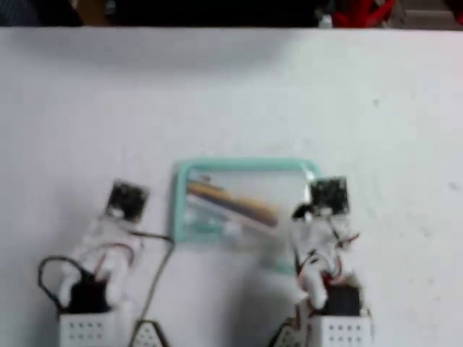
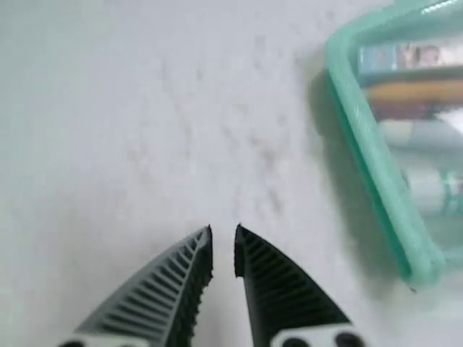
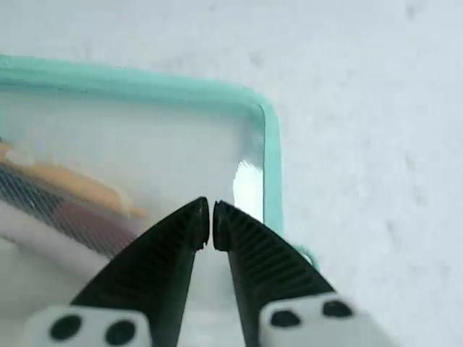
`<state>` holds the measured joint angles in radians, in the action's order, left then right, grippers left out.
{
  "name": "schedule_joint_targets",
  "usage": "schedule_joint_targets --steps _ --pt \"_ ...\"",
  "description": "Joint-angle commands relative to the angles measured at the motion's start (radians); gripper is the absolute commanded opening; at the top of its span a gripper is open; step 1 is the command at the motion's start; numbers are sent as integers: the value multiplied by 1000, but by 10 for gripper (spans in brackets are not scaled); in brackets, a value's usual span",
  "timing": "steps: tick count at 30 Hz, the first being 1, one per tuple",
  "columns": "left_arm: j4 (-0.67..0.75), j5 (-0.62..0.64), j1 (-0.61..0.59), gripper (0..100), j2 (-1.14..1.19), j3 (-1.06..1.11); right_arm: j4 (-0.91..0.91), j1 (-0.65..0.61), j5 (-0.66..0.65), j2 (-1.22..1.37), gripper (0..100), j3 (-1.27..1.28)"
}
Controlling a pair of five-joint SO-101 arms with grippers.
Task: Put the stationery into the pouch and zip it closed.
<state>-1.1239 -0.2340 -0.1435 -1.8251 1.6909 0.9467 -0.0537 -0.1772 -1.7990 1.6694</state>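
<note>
Stationery (image 1: pixel 231 202) inside pouch (image 1: pixel 246 166), right claw (image 3: pixel 210 217) above (tips together), left claw (image 2: pixel 223 233) beside.

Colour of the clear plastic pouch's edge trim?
The pouch trim is mint green; right wrist view shows best.

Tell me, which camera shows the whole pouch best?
The high view: the pouch shows almost whole, with an arm covering one end. The left wrist view catches one end with stationery inside; the right wrist view, one corner behind the right gripper.
</note>
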Motion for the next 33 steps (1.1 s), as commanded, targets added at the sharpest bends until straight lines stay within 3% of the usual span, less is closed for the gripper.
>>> schedule_joint_targets --steps 1,6,10,33 --pt "-55 -2 -1 79 1 2 53 24 9 -2 21 21" --pt "-149 -2 -1 79 1 2 91 25 3 -1 19 21" --pt "-161 0 -8 76 -1 2 344 8 3 -2 18 21" --pt "-161 -2 -5 77 -1 2 323 2 3 1 18 21"
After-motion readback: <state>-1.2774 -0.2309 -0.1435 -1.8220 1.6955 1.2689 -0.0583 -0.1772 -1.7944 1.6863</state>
